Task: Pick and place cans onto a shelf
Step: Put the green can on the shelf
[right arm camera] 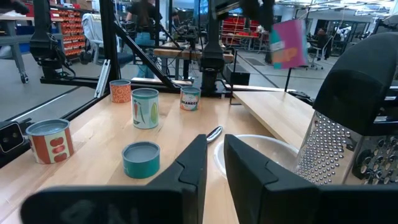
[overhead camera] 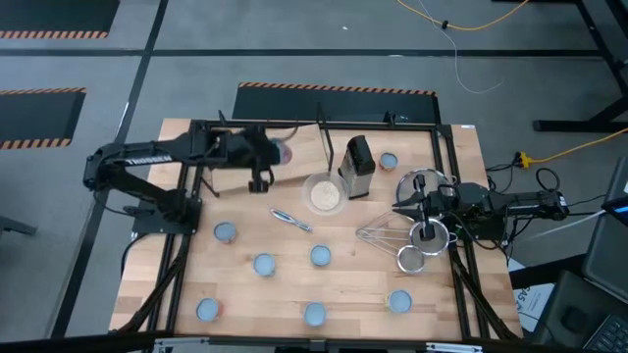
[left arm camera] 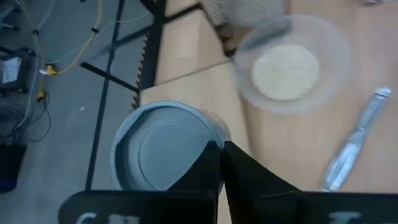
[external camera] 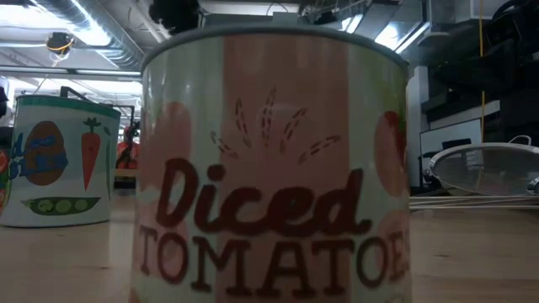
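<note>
— Left gripper (overhead camera: 260, 178), entry one: location and state?
— Recorded on the far-left side of the bowl (overhead camera: 324, 193), over the back of the table, with one can (left arm camera: 163, 148) directly at its tip. Whether the can is grasped or already let go cannot be told; the wrist view is too close.

— Right gripper (right arm camera: 214, 155)?
— Waiting to the right of the bowl among the strainers (overhead camera: 424, 235), fingers parted by a narrow gap, nothing between them.

— Tally of cans against the shelf (right arm camera: 273, 109)?
— One can (overhead camera: 389, 160) stands right of the bowl past the grater (overhead camera: 358, 167), on the tabletop, not on the shelf. Six cans remain on the tabletop on the near side of the bowl, well apart from one another. Judged progress: early, most of the stock not yet shelved.

— Differences between views?
— High view alone gives the count, but shows only pale tops. Low view gives labels: a Diced Tomatoes tin (external camera: 274, 160) and a vegetable tin (external camera: 59, 160). Right wrist view alone shows the shelf raised above the tabletop.
</note>
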`<action>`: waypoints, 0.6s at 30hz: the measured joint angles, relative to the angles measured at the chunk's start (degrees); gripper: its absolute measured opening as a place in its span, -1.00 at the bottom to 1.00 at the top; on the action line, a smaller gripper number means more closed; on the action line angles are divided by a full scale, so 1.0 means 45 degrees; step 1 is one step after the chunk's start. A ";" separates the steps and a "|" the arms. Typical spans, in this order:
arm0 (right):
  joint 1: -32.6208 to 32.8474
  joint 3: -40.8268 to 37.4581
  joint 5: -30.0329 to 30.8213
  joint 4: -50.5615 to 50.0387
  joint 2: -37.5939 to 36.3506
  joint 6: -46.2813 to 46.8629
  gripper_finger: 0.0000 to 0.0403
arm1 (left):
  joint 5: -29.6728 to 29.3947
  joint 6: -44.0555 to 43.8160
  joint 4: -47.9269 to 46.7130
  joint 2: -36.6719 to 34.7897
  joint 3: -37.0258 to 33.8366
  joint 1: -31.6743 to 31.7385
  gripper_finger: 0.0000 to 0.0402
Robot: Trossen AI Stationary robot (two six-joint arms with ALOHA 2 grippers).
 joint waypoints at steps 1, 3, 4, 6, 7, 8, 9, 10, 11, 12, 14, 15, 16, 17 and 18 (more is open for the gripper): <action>0.0001 0.0000 0.0000 0.0000 -0.0002 -0.0002 -0.70 | 0.0188 0.0239 0.0091 0.0038 0.0105 0.0314 -0.99; -0.0001 -0.0003 0.0000 0.0000 -0.0001 -0.0015 -0.70 | 0.0543 0.0658 0.0053 0.0056 0.0314 0.0988 -0.99; -0.0001 -0.0003 0.0000 0.0000 -0.0002 -0.0015 -0.70 | 0.0689 0.0890 0.0143 0.0118 0.0452 0.1323 -0.99; 0.0002 0.0001 0.0000 0.0000 -0.0001 -0.0019 -0.70 | 0.1052 0.1356 0.0288 0.0357 0.0758 0.1906 -0.99; 0.0002 -0.0003 0.0000 0.0000 -0.0002 -0.0019 -0.70 | 0.1213 0.1527 0.0188 0.0535 0.0913 0.2150 -0.99; 0.0001 0.0000 0.0000 0.0000 -0.0002 -0.0019 -0.70 | 0.1352 0.1701 0.0177 0.0772 0.1158 0.2396 -0.99; -0.0002 -0.0003 0.0000 0.0002 -0.0002 -0.0019 -0.70 | 0.1479 0.1844 0.0275 0.1033 0.1442 0.2592 -0.99; -0.0001 -0.0002 0.0000 0.0002 -0.0002 -0.0023 -0.70 | 0.1564 0.1975 0.0300 0.1294 0.1718 0.2752 -0.99; 0.0001 0.0000 0.0000 0.0005 0.0000 -0.0021 -0.70 | 0.1631 0.2157 0.0258 0.1609 0.2024 0.2889 -0.99; -0.0001 0.0001 -0.0002 0.0005 -0.0002 -0.0024 -0.70 | 0.1759 0.2344 0.0259 0.1966 0.2374 0.3005 -0.99; -0.0001 -0.0003 0.0000 0.0005 0.0002 -0.0020 -0.70 | 0.1962 0.2570 0.0265 0.2782 0.3091 0.3193 -0.99; -0.0001 -0.0002 0.0000 0.0005 0.0003 -0.0012 -0.70 | 0.2070 0.2617 0.0199 0.3187 0.3502 0.3292 -0.99; 0.0001 0.0000 0.0000 0.0005 -0.0001 -0.0001 -0.70 | 0.2135 0.2627 0.0166 0.3609 0.3969 0.3392 -0.99; 0.0000 0.0000 0.0000 0.0005 -0.0002 0.0000 -0.70 | 0.2184 0.2627 0.0150 0.4015 0.4416 0.3484 -0.99; -0.0001 -0.0003 0.0000 0.0005 0.0002 0.0000 -0.70 | 0.2252 0.2627 0.0029 0.4412 0.4867 0.3578 -0.99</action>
